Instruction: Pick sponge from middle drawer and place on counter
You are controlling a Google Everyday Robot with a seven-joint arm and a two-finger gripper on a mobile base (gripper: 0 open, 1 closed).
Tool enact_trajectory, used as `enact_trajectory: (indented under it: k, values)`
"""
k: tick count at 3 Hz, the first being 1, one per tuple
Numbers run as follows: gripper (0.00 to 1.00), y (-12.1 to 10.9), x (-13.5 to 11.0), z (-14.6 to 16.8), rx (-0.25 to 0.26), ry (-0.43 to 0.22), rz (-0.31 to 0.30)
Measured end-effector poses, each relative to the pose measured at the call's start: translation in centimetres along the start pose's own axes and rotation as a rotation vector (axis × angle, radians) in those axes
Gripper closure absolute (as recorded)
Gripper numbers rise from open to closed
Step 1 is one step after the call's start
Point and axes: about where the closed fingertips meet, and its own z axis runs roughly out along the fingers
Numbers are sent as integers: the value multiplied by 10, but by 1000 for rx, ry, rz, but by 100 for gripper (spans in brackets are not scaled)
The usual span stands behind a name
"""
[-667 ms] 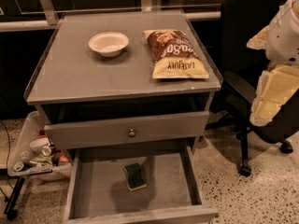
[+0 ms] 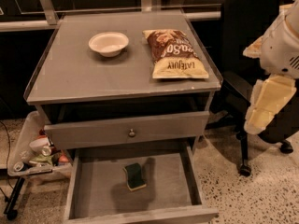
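The sponge [image 2: 135, 176], dark green on yellow foam, lies flat on the floor of the open middle drawer [image 2: 93, 190], near its centre. The counter [image 2: 84, 78] is the grey cabinet top above it. My gripper [image 2: 267, 85], white with cream-coloured parts, hangs at the right edge of the view. It is beside the counter's right side, well above and to the right of the sponge and apart from it.
A white bowl [image 2: 108, 43] and a brown-and-yellow chip bag [image 2: 174, 53] sit on the counter. A shut drawer front with a round knob [image 2: 131, 133] overhangs the back of the open drawer. A black office chair [image 2: 243, 41] stands to the right. A tray of clutter [image 2: 35, 155] stands to the left.
My gripper has shifted slightly down and to the left. The sponge, drawer, bowl and chip bag have not moved.
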Motion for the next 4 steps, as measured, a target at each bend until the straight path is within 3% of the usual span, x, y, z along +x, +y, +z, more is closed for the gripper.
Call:
enact_trajectory:
  k: [1,2,3,4]
  values:
    - [0,28,-12,42,-71,-19,62]
    - [0,64,-21,110,-204,-1,151]
    - [0,64,-21,110,-204,-1,151]
    - [0,76,-33,138,-221,-37,173]
